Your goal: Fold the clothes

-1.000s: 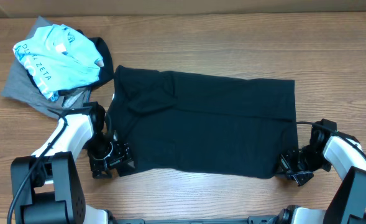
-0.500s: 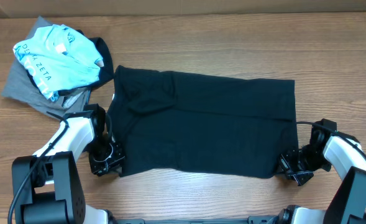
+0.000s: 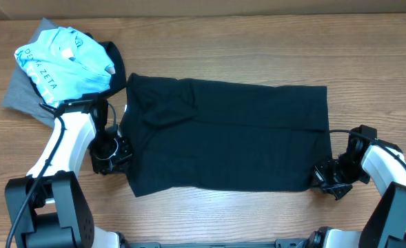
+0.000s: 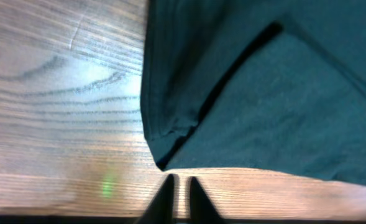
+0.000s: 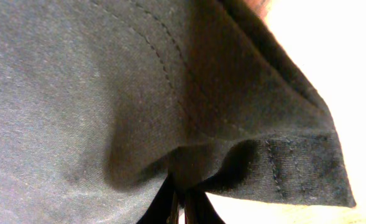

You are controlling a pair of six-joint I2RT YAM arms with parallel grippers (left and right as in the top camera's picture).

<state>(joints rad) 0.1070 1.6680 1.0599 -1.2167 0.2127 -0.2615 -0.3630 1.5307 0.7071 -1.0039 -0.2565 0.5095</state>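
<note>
The clothes, a black T-shirt [image 3: 223, 131], lie spread flat across the middle of the table. My left gripper [image 3: 118, 153] sits at the shirt's left edge. In the left wrist view its fingers [image 4: 179, 180] stand a narrow gap apart over bare wood with nothing between them. A folded corner of the black T-shirt [image 4: 263, 112] lies just beyond the tips, apart from them. My right gripper [image 3: 325, 176] is at the shirt's near right corner. It is shut [image 5: 181, 193] on a pinch of the hemmed black T-shirt [image 5: 108, 81], which bunches at the tips.
A light blue shirt with dark lettering [image 3: 61, 58] is heaped on a grey garment [image 3: 20, 96] at the back left, close behind my left arm. Bare wooden table [image 3: 223, 41] runs behind the shirt and along its front edge.
My left gripper has moved from the shirt's near left corner back along the left edge, narrowing its jaws without taking cloth. The right gripper has shifted slightly back, still holding the hem.
</note>
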